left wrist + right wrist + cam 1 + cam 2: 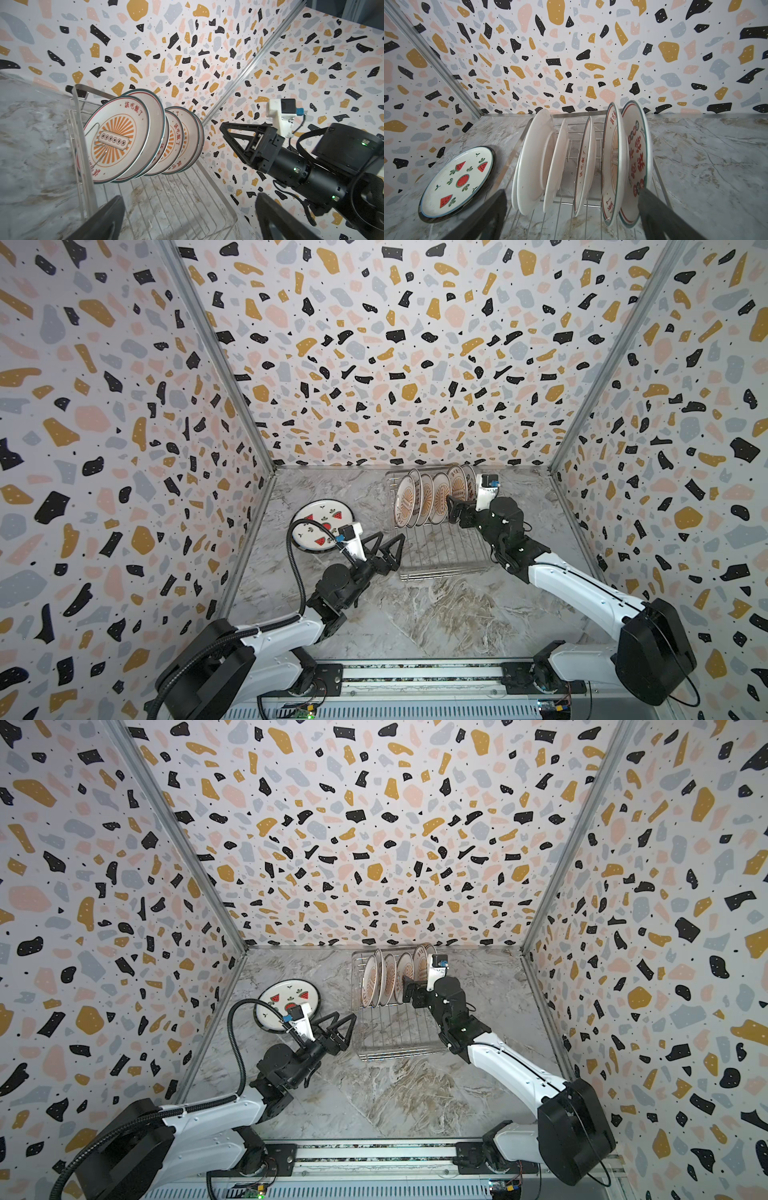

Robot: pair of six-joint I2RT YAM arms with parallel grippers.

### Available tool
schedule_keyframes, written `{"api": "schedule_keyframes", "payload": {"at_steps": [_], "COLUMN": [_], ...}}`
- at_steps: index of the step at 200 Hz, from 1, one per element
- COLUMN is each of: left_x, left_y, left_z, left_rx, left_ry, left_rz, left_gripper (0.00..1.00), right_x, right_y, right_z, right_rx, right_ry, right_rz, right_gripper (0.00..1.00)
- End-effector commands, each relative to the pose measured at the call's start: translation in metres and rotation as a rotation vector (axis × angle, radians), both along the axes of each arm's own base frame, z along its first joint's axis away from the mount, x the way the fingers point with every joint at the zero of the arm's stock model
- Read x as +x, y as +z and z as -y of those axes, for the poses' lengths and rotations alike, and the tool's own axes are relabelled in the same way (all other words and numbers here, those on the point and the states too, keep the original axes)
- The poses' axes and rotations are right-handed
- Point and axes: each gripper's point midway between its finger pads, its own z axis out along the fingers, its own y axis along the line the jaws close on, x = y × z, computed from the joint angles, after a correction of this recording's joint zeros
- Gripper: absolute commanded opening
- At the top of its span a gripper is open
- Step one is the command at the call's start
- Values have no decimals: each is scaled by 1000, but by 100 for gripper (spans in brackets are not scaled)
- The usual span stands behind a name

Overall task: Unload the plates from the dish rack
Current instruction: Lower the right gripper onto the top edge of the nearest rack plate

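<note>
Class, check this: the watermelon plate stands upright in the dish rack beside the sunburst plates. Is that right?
Not quite: the watermelon plate lies flat on the table, left of the dish rack where the sunburst plates stand, as both top views show.

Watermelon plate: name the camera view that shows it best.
Right wrist view: the watermelon plate lies flat on the table with its whole face unobstructed. In both top views it is small, and the left arm's cable and wrist camera cross its near edge. The left wrist view misses it.
</note>
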Motion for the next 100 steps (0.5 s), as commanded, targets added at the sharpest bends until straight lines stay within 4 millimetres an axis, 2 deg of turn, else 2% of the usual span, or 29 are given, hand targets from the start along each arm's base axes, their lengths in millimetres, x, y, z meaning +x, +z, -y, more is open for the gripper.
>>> {"api": "schedule_keyframes", "payload": {"at_steps": [1,25,54,71,100], "left_x": [-2,-1,1,5,13], "left_y": [30,28,26,23,15], "left_z": [16,33,41,37,26], "left_rx": [-42,-30,-23,-11,-1], "left_ry": [-54,-106,-120,-90,-13], "left_rz": [101,98,95,82,55], "left_gripper": [100,98,97,97,96], "right_x": [15,26,33,33,24], "right_y": [16,9,2,5,12], "right_z": [3,7,6,6,-14], "right_rx": [-12,-48,-77,-75,-66], "right_ry": [-18,-58,-69,-69,20], "right_rz": [13,-17,-41,-29,0], "right_gripper": [95,87,76,75,72]}}
